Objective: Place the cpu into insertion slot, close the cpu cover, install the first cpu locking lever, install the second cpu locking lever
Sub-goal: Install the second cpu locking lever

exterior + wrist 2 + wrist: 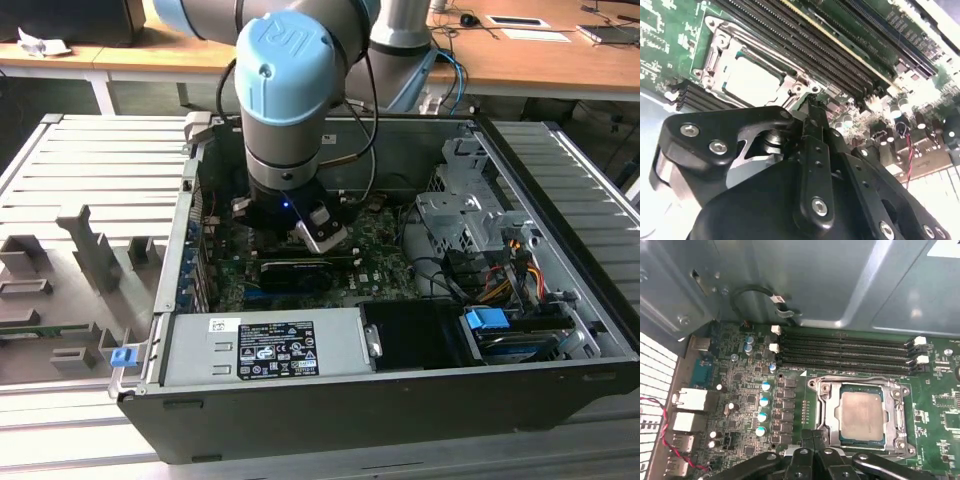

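Observation:
The cpu (861, 415) lies flat with its pale silver face up in the insertion slot (888, 412) on the green board. The cpu (752, 80) also appears in the second wrist view. The cpu cover (823, 407), a silver frame, lies down around the chip, and the same cover (715, 55) is seen from the other side. My gripper (813, 436) is shut, with nothing visible between its black fingertips (812, 107). The tips sit just beside the socket's edge, close to the board. In the exterior view the arm's wrist (285, 210) hangs over the board inside the open computer case.
Long black memory slots (845, 352) run beside the socket, under the grey case wall (805, 280) with a looped cable (757, 295). Capacitors (762, 402) and rear ports (690, 400) flank it. The case holds a power supply (265, 345) and drive cage (460, 215). A grey fixture tray (70, 290) lies at the exterior view's left.

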Robot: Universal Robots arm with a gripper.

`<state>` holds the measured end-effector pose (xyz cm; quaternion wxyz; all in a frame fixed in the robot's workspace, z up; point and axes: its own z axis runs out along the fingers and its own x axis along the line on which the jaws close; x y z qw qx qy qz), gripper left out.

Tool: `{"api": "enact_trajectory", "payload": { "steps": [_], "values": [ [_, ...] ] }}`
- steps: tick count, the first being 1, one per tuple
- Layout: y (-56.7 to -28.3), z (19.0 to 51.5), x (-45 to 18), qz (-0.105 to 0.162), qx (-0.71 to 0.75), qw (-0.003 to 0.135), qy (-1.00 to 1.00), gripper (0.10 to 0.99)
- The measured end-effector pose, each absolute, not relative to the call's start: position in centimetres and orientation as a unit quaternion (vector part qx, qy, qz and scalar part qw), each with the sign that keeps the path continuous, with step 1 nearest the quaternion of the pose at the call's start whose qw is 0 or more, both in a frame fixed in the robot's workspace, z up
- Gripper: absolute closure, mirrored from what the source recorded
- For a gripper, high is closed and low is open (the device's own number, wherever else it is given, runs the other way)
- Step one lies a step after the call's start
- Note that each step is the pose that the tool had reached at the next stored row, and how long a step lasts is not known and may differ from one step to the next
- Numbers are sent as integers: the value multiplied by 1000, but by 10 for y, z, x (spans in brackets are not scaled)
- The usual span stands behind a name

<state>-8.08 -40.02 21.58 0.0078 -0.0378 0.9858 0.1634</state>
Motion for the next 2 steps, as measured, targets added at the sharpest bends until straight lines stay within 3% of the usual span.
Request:
{"api": "enact_trajectory", "payload": {
  "steps": [2],
  "values": [
    [-400, 222, -81, 163, -38, 8, 986, 980]
  ]
}}
